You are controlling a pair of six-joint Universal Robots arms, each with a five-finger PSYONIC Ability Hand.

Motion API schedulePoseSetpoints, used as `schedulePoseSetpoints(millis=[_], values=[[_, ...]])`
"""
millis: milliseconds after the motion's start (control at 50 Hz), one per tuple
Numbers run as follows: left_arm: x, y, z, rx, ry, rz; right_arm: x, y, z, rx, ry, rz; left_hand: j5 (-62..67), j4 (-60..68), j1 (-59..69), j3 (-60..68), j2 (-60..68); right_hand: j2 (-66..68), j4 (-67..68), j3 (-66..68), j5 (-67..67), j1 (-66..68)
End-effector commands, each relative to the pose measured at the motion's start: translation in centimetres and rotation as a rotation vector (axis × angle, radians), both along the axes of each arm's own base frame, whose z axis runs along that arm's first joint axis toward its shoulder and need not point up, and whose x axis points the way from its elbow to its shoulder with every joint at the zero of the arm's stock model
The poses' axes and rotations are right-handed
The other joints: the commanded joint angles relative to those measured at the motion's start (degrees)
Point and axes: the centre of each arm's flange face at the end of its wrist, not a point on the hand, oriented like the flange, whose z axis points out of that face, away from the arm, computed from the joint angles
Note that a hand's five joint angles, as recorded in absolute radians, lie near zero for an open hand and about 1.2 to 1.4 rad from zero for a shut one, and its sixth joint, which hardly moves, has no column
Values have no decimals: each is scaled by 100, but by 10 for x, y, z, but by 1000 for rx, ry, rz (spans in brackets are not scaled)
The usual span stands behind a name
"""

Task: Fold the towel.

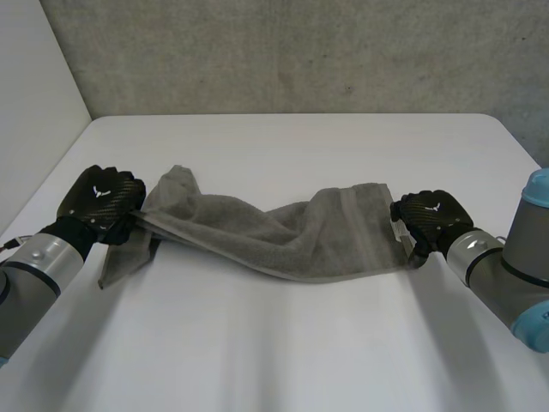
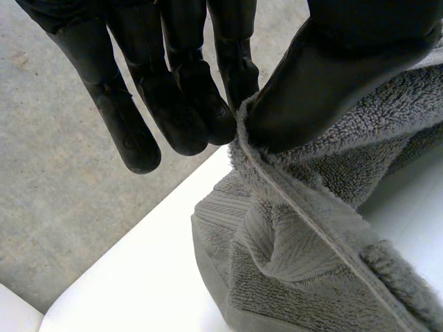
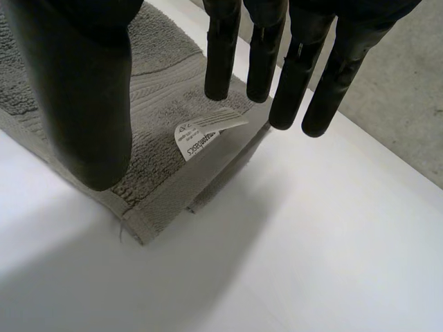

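Note:
A grey towel (image 1: 283, 236) lies bunched lengthwise across the white table (image 1: 283, 352), stretched between both hands. My left hand (image 1: 101, 199) is at its left end, where a loose corner hangs toward the table. In the left wrist view, the thumb (image 2: 332, 76) pinches the towel's hemmed edge (image 2: 311, 242) against the fingers (image 2: 180, 111). My right hand (image 1: 431, 219) is at the towel's right end. There its fingers (image 3: 297, 83) are straight and spread from the thumb (image 3: 83, 97), just above the towel corner (image 3: 159, 90), which lies flat with a white label (image 3: 208, 130) on it.
A grey concrete wall (image 1: 300, 51) rises behind the table's far edge. The table's left edge (image 2: 138, 242) runs close beside my left hand, with a white wall beyond it. Bare tabletop stretches in front of and behind the towel.

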Motion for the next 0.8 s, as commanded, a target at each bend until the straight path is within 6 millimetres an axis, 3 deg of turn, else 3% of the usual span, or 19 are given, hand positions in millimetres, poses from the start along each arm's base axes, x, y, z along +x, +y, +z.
schedulePoseSetpoints(millis=[20, 220, 460, 500, 540, 560, 600, 660, 800], values=[[0, 0, -1, -2, -1, 1, 2, -3, -11, 15, -11, 36, 410, 191, 698, 316, 280, 293, 285, 270, 231, 264], [0, 3, -5, 13, -1, -1, 4, -11, -28, 10, 8, 43, 410, 191, 698, 316, 280, 209, 201, 186, 147, 180], [0, 3, -6, 15, -1, -1, 5, -16, -34, 7, 22, 44, 410, 191, 698, 316, 280, 310, 302, 287, 247, 281], [0, 3, -6, 16, 0, -1, 5, -17, -35, 5, 22, 43, 410, 191, 698, 316, 280, 613, 604, 589, 550, 583], [0, 3, -6, 15, -1, -1, 6, -18, -35, 0, 19, 43, 410, 191, 698, 316, 280, 2085, 2077, 2062, 2023, 2056], [0, 3, -6, 15, -1, -1, 6, -18, -35, 0, 19, 43, 410, 191, 698, 316, 280, 2093, 2085, 2069, 2030, 2064], [0, 3, -6, 15, -1, -1, 6, -20, -33, -15, 14, 42, 410, 191, 698, 316, 280, 4135, 4126, 4111, 4072, 4105], [0, 3, -6, 17, 0, -2, 6, -21, -32, -18, 13, 42, 410, 191, 698, 316, 280, 5050, 5041, 5026, 4987, 5020], [0, 3, -6, 16, 0, -2, 6, -21, -34, -13, 15, 44, 410, 191, 698, 316, 280, 5064, 5056, 5041, 5002, 5035]])
